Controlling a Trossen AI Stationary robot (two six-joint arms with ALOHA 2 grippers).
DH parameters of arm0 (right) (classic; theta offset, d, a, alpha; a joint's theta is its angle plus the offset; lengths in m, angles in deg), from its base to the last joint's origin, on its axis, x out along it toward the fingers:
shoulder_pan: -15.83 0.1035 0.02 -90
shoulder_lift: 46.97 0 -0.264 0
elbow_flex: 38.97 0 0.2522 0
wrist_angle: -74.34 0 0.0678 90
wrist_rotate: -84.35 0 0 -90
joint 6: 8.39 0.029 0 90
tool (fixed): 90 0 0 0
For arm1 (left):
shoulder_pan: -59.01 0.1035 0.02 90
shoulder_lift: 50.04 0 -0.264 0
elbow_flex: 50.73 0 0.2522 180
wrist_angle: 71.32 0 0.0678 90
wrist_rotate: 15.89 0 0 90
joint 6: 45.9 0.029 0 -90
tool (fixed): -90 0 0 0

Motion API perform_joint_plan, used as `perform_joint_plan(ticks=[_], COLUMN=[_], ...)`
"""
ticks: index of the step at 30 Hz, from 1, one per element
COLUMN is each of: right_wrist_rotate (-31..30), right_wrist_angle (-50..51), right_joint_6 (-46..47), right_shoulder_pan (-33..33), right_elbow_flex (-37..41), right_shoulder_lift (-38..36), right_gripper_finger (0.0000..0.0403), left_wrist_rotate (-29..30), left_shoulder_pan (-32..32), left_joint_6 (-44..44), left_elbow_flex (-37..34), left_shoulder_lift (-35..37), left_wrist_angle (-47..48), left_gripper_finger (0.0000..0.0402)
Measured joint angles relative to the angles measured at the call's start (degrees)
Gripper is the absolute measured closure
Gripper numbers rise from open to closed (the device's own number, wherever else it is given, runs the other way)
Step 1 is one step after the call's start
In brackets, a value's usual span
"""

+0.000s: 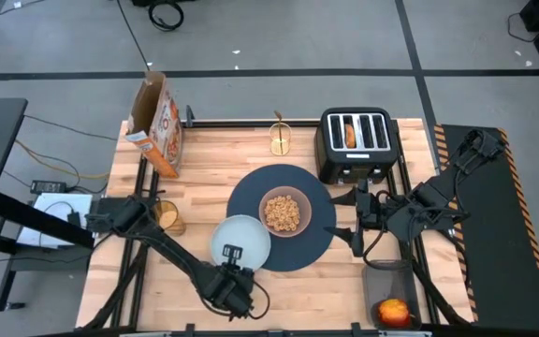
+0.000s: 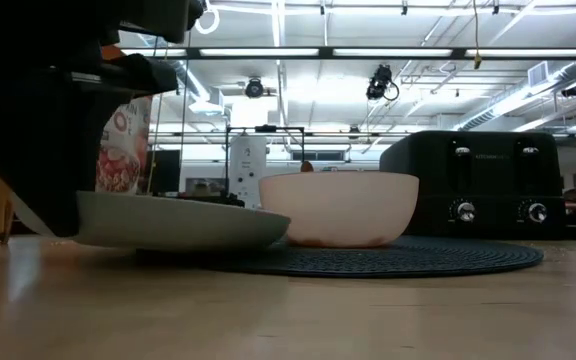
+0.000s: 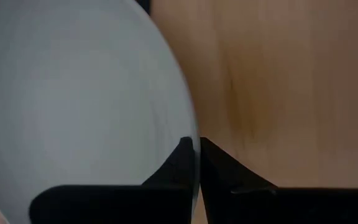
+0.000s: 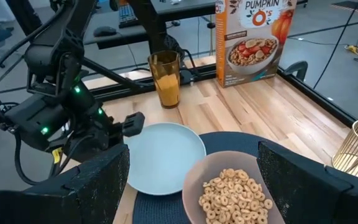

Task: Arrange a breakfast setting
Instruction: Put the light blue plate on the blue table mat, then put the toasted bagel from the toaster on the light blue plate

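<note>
A pale-blue plate [image 1: 241, 240] lies at the near-left edge of the round dark-blue placemat [image 1: 318, 234] and overlaps it. My left gripper [image 1: 235, 268] is shut on the plate's near rim. A tan bowl [image 1: 284, 212] of cereal rings sits in the middle of the placemat. Toasted bread [image 1: 350, 133] stands in a slot of the black toaster [image 1: 356, 145]. A red apple [image 1: 393, 312] lies at the near right, and an amber cup [image 1: 168, 215] stands at the left. My right gripper [image 1: 356, 223] hangs open above the placemat's right edge, holding nothing. My left gripper pinches the plate's rim [image 3: 193, 140] between its two fingers, on the side nearest the table's front edge. One finger [image 3: 176, 163] lies on the plate's inner face and the other outside the rim. The fingers slant steeply down from the near side. The plate [image 2: 178, 222] stays nearly level, its far part over the placemat's edge.
The orange cereal box [image 1: 157, 122] stands at the far left and a gold wire holder [image 1: 282, 139] at the far middle. Bare wood [image 1: 316, 300] lies in front of the placemat.
</note>
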State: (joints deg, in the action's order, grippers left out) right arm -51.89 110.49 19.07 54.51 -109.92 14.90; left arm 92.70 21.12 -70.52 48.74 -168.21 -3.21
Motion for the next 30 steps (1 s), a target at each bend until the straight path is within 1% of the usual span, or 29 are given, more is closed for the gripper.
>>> perform_joint_plan(ticks=[4, 12, 16, 19, 21, 22, 24, 26, 27, 28, 30], right_wrist_rotate=[0.0, 1.5, 1.4, 0.0, -1.9, -3.0, -4.0, -4.0, -3.6, -2.5, 1.8], right_wrist_angle=[0.0, 0.1, 1.6, 7.2, 14.2, 17.8, 25.3, 30.2, 31.5, 31.9, 30.2], right_joint_6=[-0.2, 0.0, 4.1, 7.2, 11.4, 14.8, 21.9, 25.6, 25.4, 23.7, 19.2], right_shoulder_pan=[0.0, -0.4, -2.4, -5.7, -9.5, -12.5, -19.4, -27.8, -32.2, -36.7, -45.8], right_elbow_flex=[0.0, 0.0, 0.0, 0.0, 0.0, 0.0, 0.0, 0.0, 0.0, 0.0, 0.0], right_shoulder_lift=[0.0, 1.9, 2.3, 2.0, 1.2, 0.6, -1.0, -2.7, -3.1, -3.2, -2.4], right_gripper_finger=[0.0047, 0.0042, 0.0044, 0.0045, 0.0045, 0.0046, 0.0046, 0.0048, 0.0051, 0.0054, 0.0061], left_wrist_rotate=[0.0, -0.3, -0.4, -0.4, -0.3, -0.3, -0.2, 1.9, 4.5, 8.5, 18.2], left_shoulder_pan=[0.1, 0.0, 0.1, -0.7, -1.3, -1.7, -2.5, -3.7, -4.3, -4.8, -5.8], left_joint_6=[-1.6, -3.8, -4.9, -5.2, -5.6, -6.0, -6.7, -7.7, -7.6, -6.3, -2.1], left_elbow_flex=[0.0, 0.0, 0.2, 0.9, 1.0, 1.0, 1.0, 1.0, 1.0, 1.0, 1.0], left_shoulder_lift=[0.0, 0.0, 0.1, 1.7, 4.2, 5.5, 8.4, 11.8, 13.5, 15.0, 17.1], left_wrist_angle=[0.3, 0.2, 1.2, 2.7, 2.7, 2.7, 2.4, 1.1, -0.6, -3.4, -10.1], left_gripper_finger=[0.0380, 0.0335, 0.0312, 0.0292, 0.0281, 0.0276, 0.0270, 0.0269, 0.0270, 0.0270, 0.0272])
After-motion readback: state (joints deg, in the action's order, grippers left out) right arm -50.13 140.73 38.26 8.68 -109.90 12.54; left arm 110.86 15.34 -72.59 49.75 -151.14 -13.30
